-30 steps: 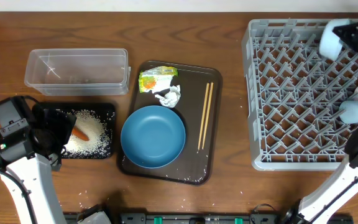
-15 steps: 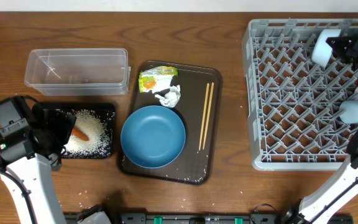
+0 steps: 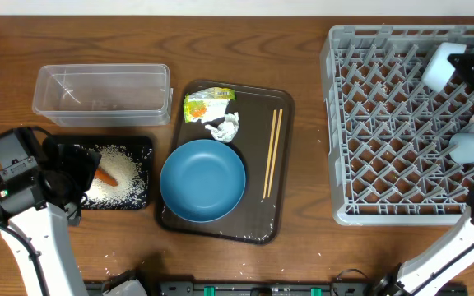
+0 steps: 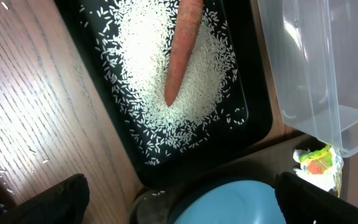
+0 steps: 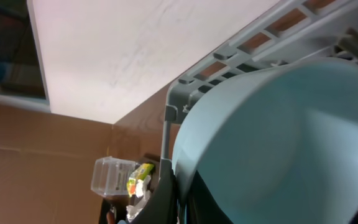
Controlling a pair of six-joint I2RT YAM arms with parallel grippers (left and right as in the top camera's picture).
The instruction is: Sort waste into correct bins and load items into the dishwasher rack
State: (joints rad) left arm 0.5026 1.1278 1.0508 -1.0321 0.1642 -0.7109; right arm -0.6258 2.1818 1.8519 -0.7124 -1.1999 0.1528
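Wooden table (image 3: 303, 33): right jaws clamp light-blue bowl (image 3: 436, 64), tipped on edge, above rack (image 3: 329, 123); left jaws wide.

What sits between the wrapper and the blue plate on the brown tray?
The crumpled white tissue. The overhead view shows it just below the yellow-green wrapper and close to the upper rim of the blue plate.

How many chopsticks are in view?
2: the chopsticks lie side by side, parallel, on the right part of the brown tray, right of the plate. None seems hidden.
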